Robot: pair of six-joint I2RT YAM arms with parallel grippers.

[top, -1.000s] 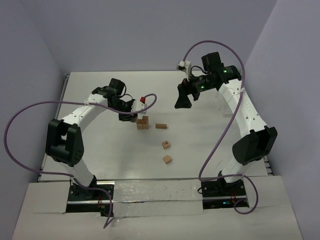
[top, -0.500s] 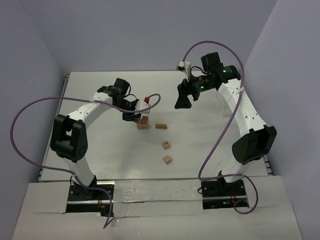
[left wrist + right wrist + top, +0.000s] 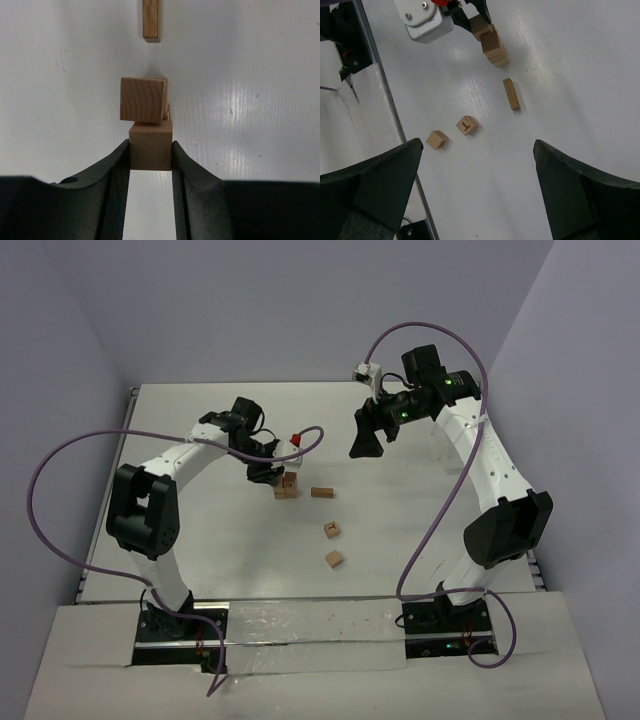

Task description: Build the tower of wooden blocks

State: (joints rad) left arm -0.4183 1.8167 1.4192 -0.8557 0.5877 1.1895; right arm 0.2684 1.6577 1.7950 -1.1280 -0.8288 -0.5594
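Though half-hidden, tower [image 3: 142,100] behind gripped block [image 3: 151,148].

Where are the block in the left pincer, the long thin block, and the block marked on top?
Held block [image 3: 151,147]: left wrist view, centre of its visible face.
Long thin block [image 3: 511,94]: right wrist view, middle of its top.
Marked block [image 3: 467,125]: right wrist view, its marked top face.

We see bright, even overhead light | soft, short shadows beside the wood blocks [image 3: 492,45] | faint streaky sheen on the table [image 3: 260,115] | we find all views sharp
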